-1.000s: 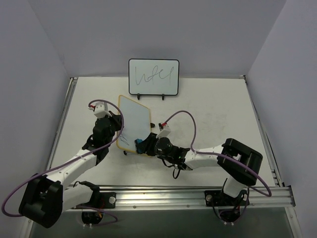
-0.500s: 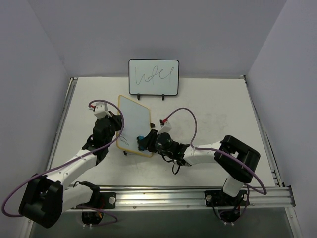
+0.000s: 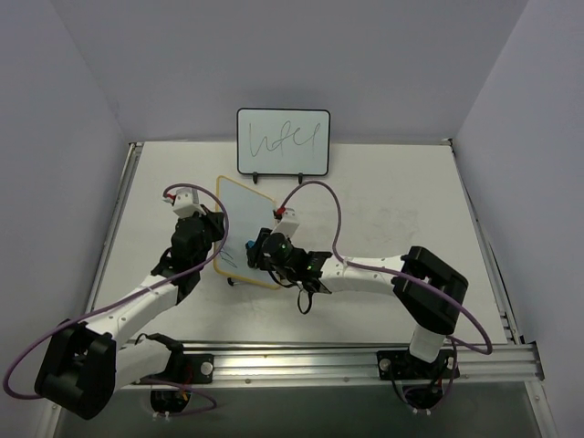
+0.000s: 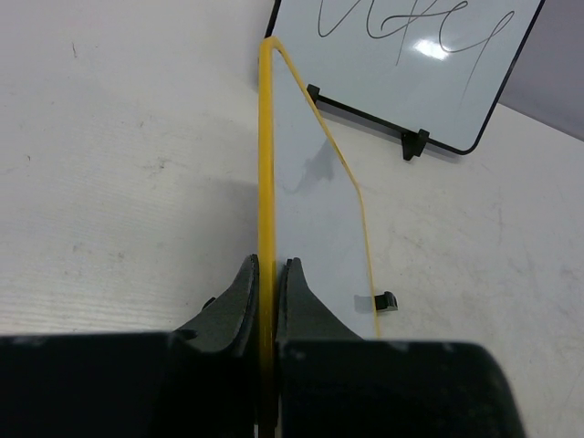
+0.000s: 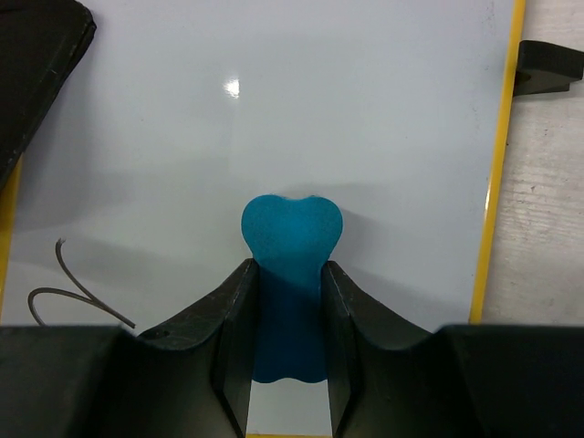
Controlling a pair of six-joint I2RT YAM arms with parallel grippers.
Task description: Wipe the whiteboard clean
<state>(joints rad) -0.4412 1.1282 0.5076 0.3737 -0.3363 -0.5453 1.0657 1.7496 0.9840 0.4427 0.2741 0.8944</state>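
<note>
Two grippers share the work: the left gripper point(image 4: 266, 274) is closed on the yellow frame edge of the rectangular white whiteboard point(image 4: 315, 201), between both arms on the table point(image 3: 392, 201), probably so it cannot slide, while the right gripper point(image 5: 287, 274) pinches a blue heart-shaped eraser point(image 5: 292, 228) against its surface, beside a dark scribble point(image 5: 73, 294) not yet wiped.

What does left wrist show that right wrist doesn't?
Left wrist only: the black-framed board standing at the back, and the whiteboard seen edge-on, its frame clamped between the left fingers. Right wrist only: the blue eraser between the right fingers, against the board face, and a leftover pen stroke at lower left. Both: the whiteboard's white face and yellow frame.
</note>
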